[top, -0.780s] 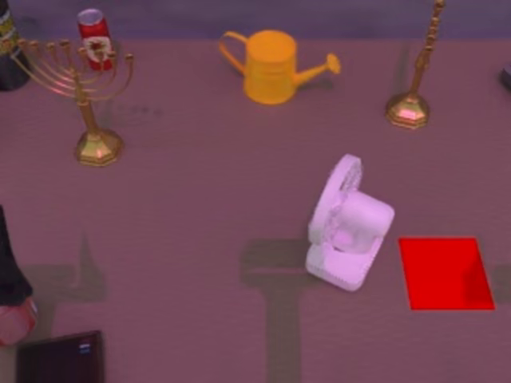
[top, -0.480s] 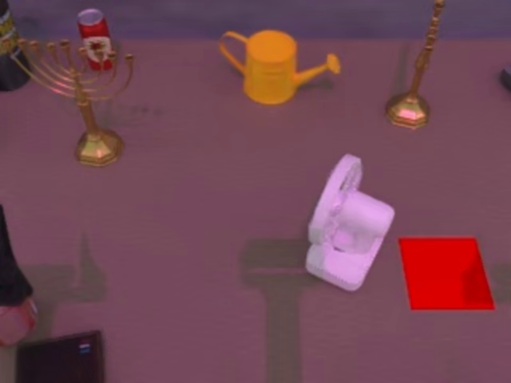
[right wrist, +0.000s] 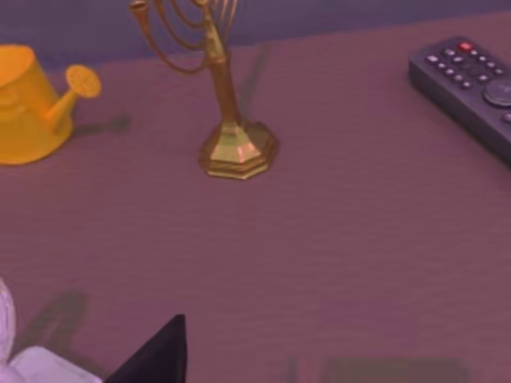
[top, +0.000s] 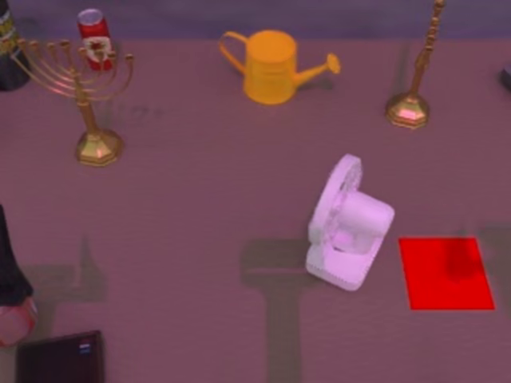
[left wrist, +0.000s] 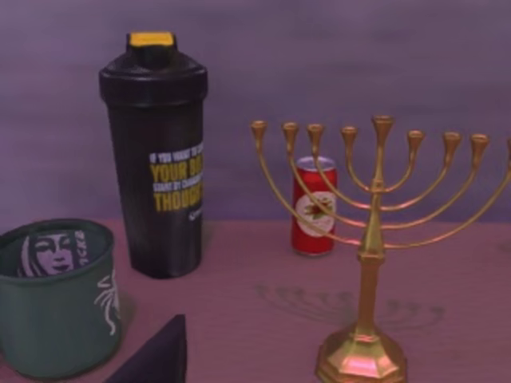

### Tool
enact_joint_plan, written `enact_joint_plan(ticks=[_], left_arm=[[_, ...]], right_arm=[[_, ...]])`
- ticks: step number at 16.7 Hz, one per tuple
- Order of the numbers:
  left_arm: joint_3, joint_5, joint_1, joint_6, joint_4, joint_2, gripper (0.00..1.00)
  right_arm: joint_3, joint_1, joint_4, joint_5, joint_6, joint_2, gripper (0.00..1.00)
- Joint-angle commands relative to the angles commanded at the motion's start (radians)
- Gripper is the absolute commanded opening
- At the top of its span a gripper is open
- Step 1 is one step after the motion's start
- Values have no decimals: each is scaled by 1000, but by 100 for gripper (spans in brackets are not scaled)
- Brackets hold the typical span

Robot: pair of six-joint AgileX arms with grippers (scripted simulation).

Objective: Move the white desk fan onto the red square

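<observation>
The white desk fan (top: 350, 225), pinkish in this light, stands right of the table's middle, with its round grilled head toward the back and its base toward the front. The red square (top: 445, 273) lies flat just right of the fan, apart from it, and a soft shadow falls on its upper part. My left arm (top: 9, 271) is parked at the left edge. My right arm does not show in the top view. In the right wrist view a dark part of the right gripper (right wrist: 157, 356) sits close to a corner of the fan (right wrist: 28, 365).
Along the back stand a yellow watering can (top: 271, 66), a gold candlestick (top: 409, 108), a gold menorah (top: 96, 144), a red can (top: 94, 36) and a black shaker bottle (left wrist: 156, 159). A green cup (left wrist: 56, 299), a dark box (top: 60, 359) and a remote (right wrist: 471, 88) lie near the edges.
A shadow has come onto the upper right part of the red square. The fan and the left arm have not moved.
</observation>
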Motion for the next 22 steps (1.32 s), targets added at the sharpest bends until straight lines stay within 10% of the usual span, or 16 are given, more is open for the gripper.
enact_joint_plan(ticks=[22], left_arm=[[0,0,0,0,0,0,100]], right_arm=[[1684,457,-1079,-30,872,1612,100]])
